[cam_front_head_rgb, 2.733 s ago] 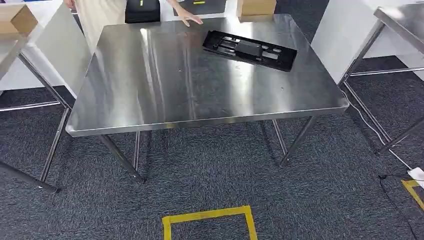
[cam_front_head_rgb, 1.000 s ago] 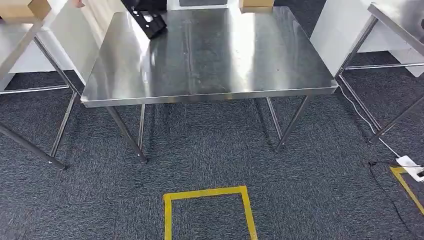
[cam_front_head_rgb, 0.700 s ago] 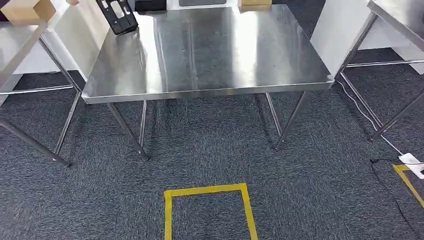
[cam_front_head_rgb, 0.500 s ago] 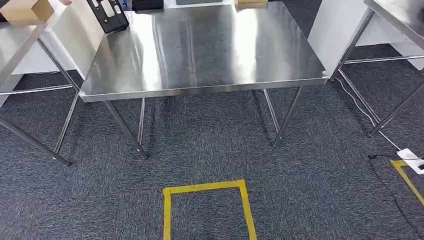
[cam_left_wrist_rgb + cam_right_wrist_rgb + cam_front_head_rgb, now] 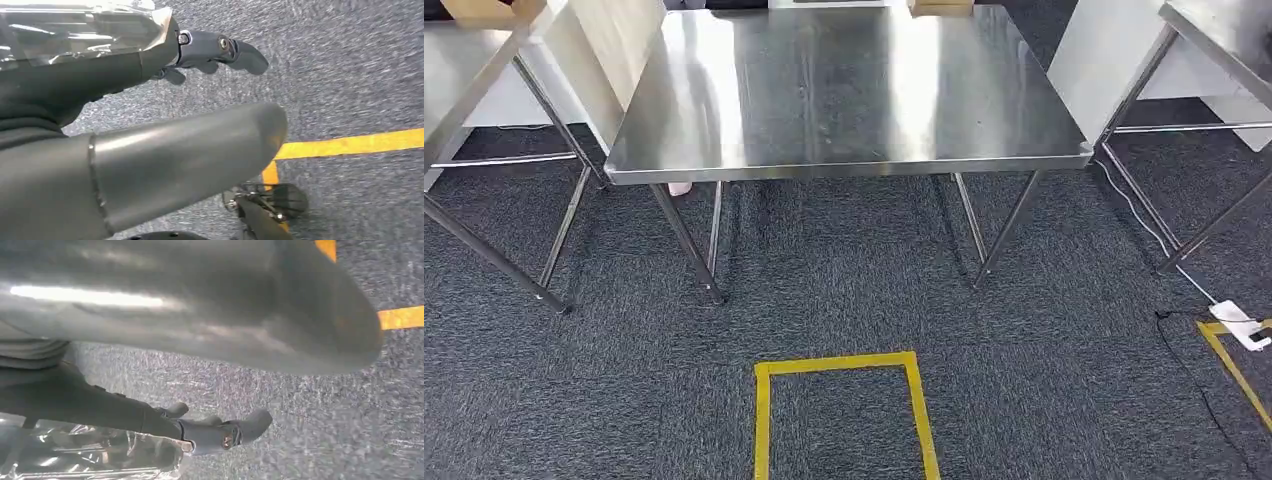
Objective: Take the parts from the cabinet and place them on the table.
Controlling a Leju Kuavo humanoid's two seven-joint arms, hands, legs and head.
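Starting at your left, a second steel table [image 5: 464, 60] carries a cardboard box [image 5: 484, 8]. The main steel table [image 5: 844, 90] stands ahead of you; you won't find parts on the stretch shown. Yellow tape [image 5: 839, 365] marks the carpet [image 5: 1024, 380]. Your left hand [image 5: 150, 120] and right hand [image 5: 190, 340] hang over it, fingers apart, holding nothing.

A robot test area in a workshop or lab: a stainless-steel worktop [image 5: 844, 90] fills the upper centre, more steel tables [image 5: 1214, 30] at both upper corners, on grey office carpet [image 5: 1044, 380] with a yellow tape square [image 5: 764, 420] marked at bottom centre.
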